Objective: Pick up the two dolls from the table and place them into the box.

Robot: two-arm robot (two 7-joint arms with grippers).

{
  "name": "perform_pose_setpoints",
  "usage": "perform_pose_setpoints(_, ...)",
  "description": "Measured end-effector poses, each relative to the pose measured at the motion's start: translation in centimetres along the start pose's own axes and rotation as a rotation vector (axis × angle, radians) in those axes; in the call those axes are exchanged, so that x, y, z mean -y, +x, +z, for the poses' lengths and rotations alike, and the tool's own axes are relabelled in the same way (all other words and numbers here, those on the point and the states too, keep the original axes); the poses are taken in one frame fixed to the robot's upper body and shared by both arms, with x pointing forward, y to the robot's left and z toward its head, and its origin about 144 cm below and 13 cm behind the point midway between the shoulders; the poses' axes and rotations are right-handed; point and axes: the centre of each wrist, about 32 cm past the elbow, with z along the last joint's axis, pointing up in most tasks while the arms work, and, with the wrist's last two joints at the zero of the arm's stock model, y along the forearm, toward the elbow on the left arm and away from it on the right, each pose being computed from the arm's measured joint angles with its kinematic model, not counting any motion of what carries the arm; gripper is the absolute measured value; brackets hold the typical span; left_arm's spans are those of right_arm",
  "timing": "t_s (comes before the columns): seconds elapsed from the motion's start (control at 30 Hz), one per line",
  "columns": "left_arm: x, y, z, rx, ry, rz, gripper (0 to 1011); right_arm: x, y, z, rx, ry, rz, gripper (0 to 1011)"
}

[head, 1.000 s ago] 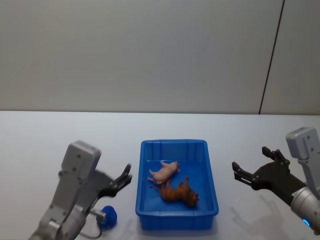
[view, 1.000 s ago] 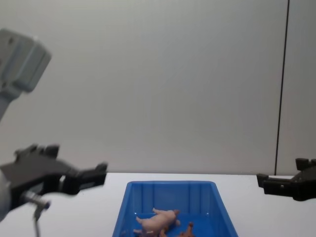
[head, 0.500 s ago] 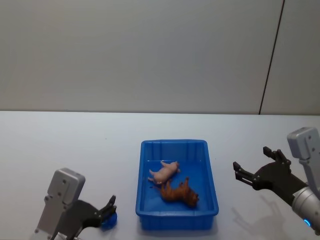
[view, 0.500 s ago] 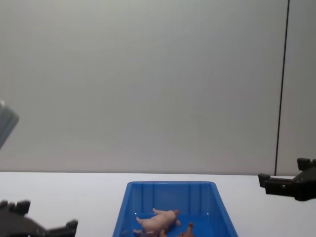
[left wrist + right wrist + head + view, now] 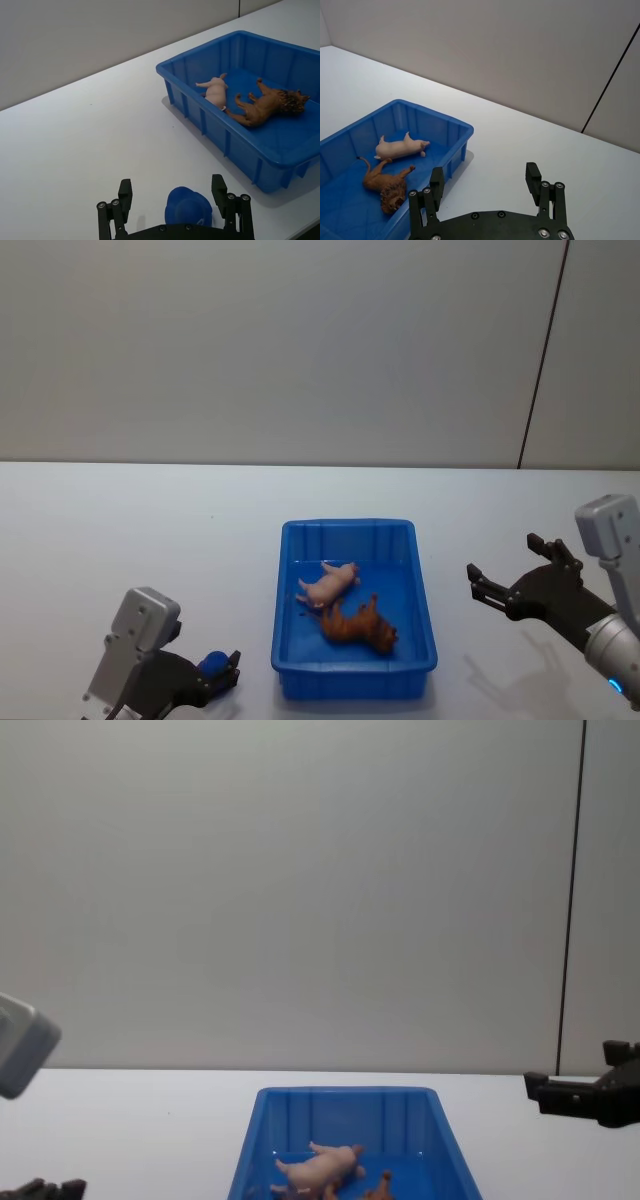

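Both dolls lay inside the box (image 5: 355, 610), which sat on the table (image 5: 120, 530) at centre: the pink doll (image 5: 328, 585) on its side toward the 11 o'clock part of the floor, and the reddish-brown doll (image 5: 360, 623) just beside it toward 5 o'clock, the two close enough that contact could not be ruled out. Over the preceding second the left gripper (image 5: 225, 672) had dropped from a raised position beside the box to table level at the 8 o'clock side of it. Its fingers stood apart, straddling a small blue object (image 5: 189, 207) that rested on the table; whether they touched it could not be told. The right gripper (image 5: 515, 570) had held its station at the 3 o'clock side of the box, fingers spread and empty. Judged from this layout, the placement task was not yet complete, and the left arm's descent appeared to be an approach to grasp the blue object.
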Motion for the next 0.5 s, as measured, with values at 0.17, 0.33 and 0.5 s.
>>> perform_pose_setpoints(0.17, 1.0, 0.5, -0.6, -0.004, 0.01, -0.042, 1001, 0.0, 0.0, 0.0, 0.0, 0.0, 0.0, 1001)
perform_pose_setpoints(0.33, 1.8, 0.9, -1.2, -0.01, 0.026, -0.083, 1001, 0.0, 0.0, 0.0, 0.0, 0.0, 0.0, 1001)
perform_pose_setpoints(0.5, 2.3, 1.1, -1.5, -0.015, 0.039, -0.109, 1001, 0.0, 0.0, 0.0, 0.0, 0.0, 0.0, 1001)
